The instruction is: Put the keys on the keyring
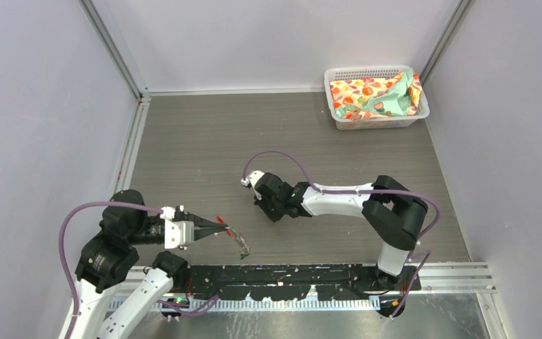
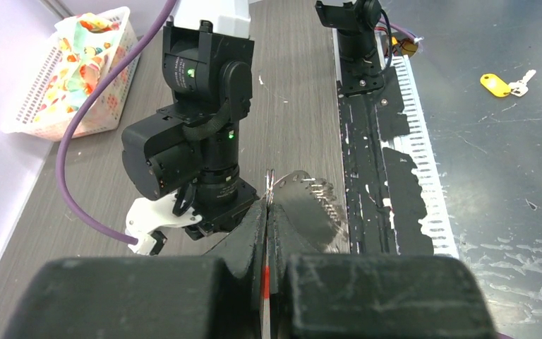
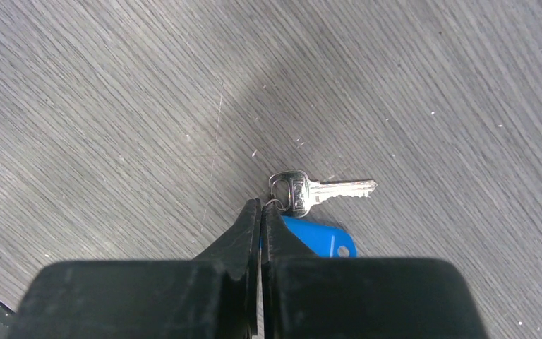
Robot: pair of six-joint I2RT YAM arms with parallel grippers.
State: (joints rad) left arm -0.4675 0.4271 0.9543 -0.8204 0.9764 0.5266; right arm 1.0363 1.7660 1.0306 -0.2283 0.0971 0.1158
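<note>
My left gripper (image 1: 215, 229) is shut on the keyring's thin silvery metal, near the table's front edge. A red sliver (image 2: 263, 279) shows between the jaws in the left wrist view. The silvery wire ring (image 1: 242, 244) hangs from the fingertips, with a small green piece (image 1: 242, 256) at its lower end. My right gripper (image 1: 273, 214) points down at the table's middle. It (image 3: 261, 206) is shut at the thin wire ring of the blue key. The key's silvery blade (image 3: 324, 190) lies just past the fingertips on the wood.
A white basket (image 1: 377, 99) holding patterned cloth stands at the back right corner. Grey walls close in the table on three sides. A black strip (image 1: 289, 277) runs along the front edge. A yellow-tagged key (image 2: 497, 85) lies off the table on the dark surface.
</note>
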